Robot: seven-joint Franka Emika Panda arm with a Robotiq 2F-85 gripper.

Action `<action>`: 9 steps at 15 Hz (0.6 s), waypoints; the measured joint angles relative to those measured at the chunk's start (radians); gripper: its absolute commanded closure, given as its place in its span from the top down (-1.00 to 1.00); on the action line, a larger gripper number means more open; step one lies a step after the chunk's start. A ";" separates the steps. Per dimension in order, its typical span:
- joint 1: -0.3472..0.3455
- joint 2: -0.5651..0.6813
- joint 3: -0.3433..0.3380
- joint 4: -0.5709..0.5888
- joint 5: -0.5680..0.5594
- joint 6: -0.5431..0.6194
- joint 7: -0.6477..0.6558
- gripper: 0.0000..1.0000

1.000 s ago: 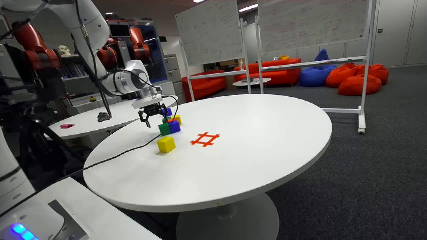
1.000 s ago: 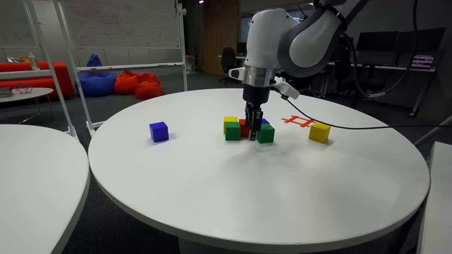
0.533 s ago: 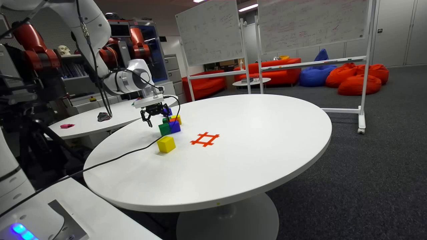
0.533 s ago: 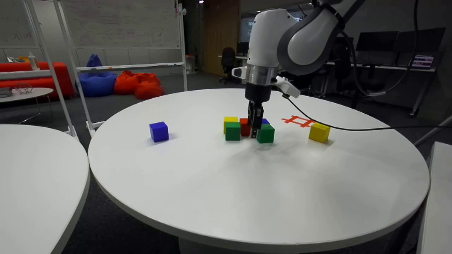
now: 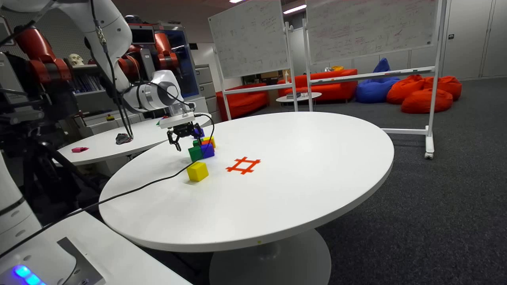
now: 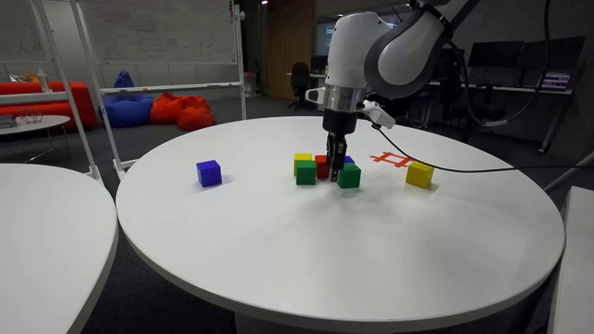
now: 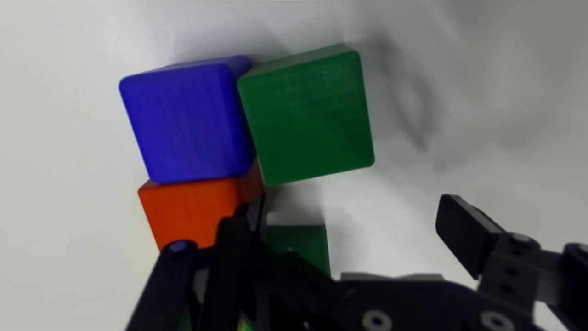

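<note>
Both exterior views give me a white tabletop [image 5: 301,190], whiteboards [image 5: 250,39] behind. Round-cornered green cube [image 7: 308,117] sits beside a blue cube [image 7: 183,124]; my pincer [image 7: 353,202] gapes wide.

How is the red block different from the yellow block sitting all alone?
The red block is crowded among other blocks, while the yellow block stands apart. The open gripper hangs close to the red block, but farther from the yellow block. Both look like cubes on the white table.

Left block [image 6: 209,173]: on the table [image 6: 352,260], in an exterior view
Block cluster [image 6: 321,168]: right of it, well apart
Right block [image 6: 420,174]: right of the cluster, before and right of the marking [image 6: 388,161]
</note>
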 measured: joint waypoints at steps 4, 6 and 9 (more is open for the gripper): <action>0.000 0.000 0.000 0.000 0.000 0.000 0.000 1.00; 0.000 0.000 0.000 0.000 0.000 0.000 0.000 1.00; 0.001 0.006 0.002 0.003 0.000 0.000 0.000 1.00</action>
